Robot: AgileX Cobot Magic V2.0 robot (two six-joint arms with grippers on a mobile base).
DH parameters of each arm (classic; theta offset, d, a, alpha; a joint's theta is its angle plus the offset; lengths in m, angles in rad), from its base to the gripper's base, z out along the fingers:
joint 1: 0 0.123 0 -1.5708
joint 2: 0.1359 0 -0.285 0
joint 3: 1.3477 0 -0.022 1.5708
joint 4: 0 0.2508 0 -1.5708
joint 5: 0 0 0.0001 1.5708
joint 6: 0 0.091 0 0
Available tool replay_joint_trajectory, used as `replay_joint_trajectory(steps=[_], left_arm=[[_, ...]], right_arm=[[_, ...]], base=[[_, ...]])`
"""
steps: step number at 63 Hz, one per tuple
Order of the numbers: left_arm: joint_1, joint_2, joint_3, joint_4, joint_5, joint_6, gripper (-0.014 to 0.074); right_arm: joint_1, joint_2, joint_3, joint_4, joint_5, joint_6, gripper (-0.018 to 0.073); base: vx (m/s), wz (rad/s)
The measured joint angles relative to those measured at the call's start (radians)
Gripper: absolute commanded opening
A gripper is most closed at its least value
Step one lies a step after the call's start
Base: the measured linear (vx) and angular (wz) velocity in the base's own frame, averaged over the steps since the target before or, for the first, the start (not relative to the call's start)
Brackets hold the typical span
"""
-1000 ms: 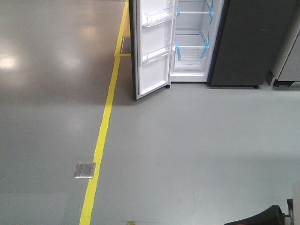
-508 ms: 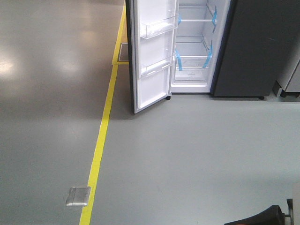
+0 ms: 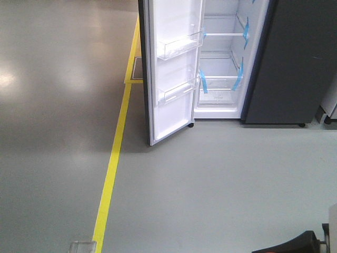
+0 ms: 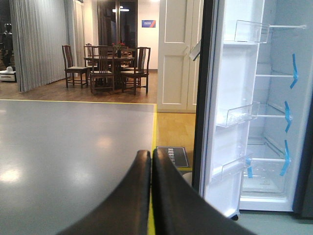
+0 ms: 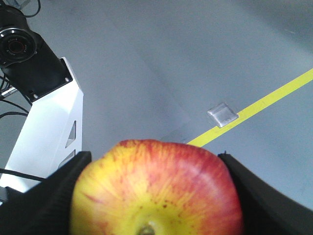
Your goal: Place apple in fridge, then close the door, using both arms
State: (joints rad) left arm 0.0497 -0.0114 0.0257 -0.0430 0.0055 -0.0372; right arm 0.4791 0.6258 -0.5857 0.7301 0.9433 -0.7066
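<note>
The red and yellow apple [image 5: 156,191] fills the bottom of the right wrist view, stem dimple toward the camera, with my right gripper [image 5: 154,164] shut on it and a black finger [image 5: 46,196] on each side. In the front view the fridge [image 3: 221,63] stands open ahead, showing white shelves and blue tape strips. Its door [image 3: 174,68] is swung out to the left, with clear bins on its white inner face. My left gripper [image 4: 149,155] is shut with nothing in it and points straight ahead, left of the door [image 4: 230,98]. The fridge interior [image 4: 269,152] lies to its right.
A yellow floor line [image 3: 113,158] runs toward the door's left side, with a metal floor plate [image 3: 83,246] beside it. A dark grey cabinet body [image 3: 295,58] stands right of the opening. Behind the fridge are a dining table and chairs [image 4: 110,66]. The white robot column [image 5: 46,132] is near the apple.
The fridge has come closer and sits lower and larger in the front view. The floor plate has slid down to the bottom edge. The base has rolled forward.
</note>
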Motion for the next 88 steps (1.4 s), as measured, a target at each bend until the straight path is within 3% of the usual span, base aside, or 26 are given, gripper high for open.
replay_joint_trajectory(steps=[88], left_arm=[[0.000,0.000,0.000,0.000,0.000,0.000,-0.0006]], right_arm=[[0.000,0.000,0.000,0.000,0.000,0.000,0.0307]], base=[[0.24,-0.01]])
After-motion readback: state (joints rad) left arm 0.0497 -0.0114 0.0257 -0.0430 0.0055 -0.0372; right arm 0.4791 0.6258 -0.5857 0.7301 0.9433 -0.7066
